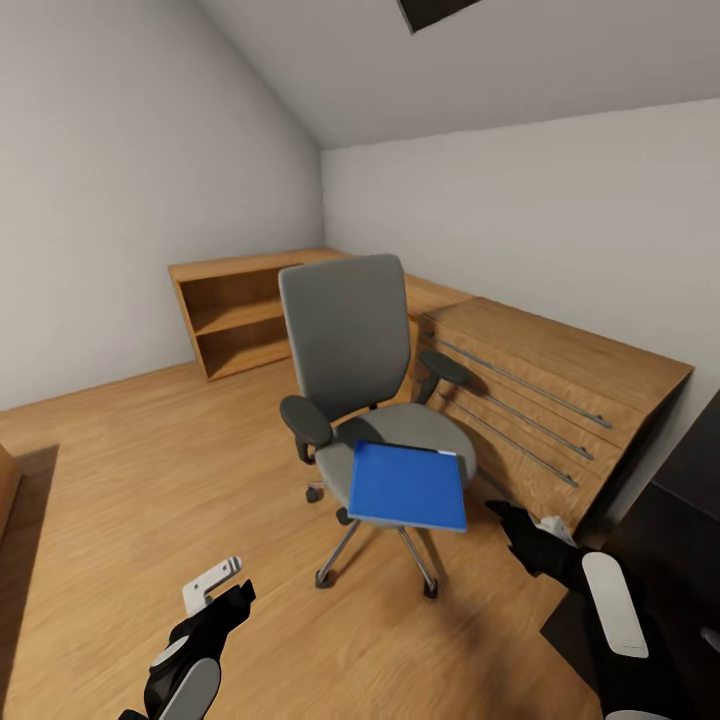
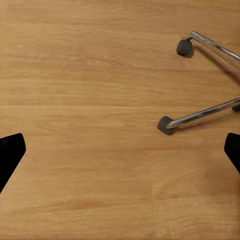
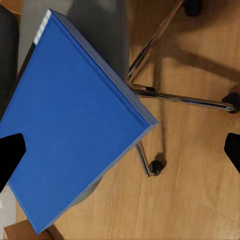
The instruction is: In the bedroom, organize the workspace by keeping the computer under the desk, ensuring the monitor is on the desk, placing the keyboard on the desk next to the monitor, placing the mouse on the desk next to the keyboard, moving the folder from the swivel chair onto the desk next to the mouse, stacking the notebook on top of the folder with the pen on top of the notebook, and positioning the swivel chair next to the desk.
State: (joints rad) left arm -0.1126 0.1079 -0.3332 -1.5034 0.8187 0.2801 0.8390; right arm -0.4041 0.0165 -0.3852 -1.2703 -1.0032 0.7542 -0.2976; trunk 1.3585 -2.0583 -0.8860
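Note:
The grey swivel chair point(image 1: 348, 345) stands mid-room on the wood floor, and its metal legs and castors point(image 2: 197, 116) appear in the left wrist view. A bright blue folder point(image 1: 408, 486) lies on the seat and overhangs its front edge. In the right wrist view the folder point(image 3: 75, 125) sits close beneath the fingers. My right gripper point(image 1: 508, 516) hovers just right of the folder's front corner, open and empty point(image 3: 120, 152). My left gripper point(image 1: 228, 588) hangs open over bare floor point(image 2: 120, 155), to the front left of the chair base. The glossy black desk point(image 1: 690, 480) edges in at the far right.
Light-wood low shelving point(image 1: 235, 310) runs along the back wall. A light-wood drawer cabinet point(image 1: 545, 385) with long metal handles stands just right of the chair. Open floor point(image 1: 130, 470) spreads to the left. A dark skylight point(image 1: 430, 10) sits in the sloped ceiling.

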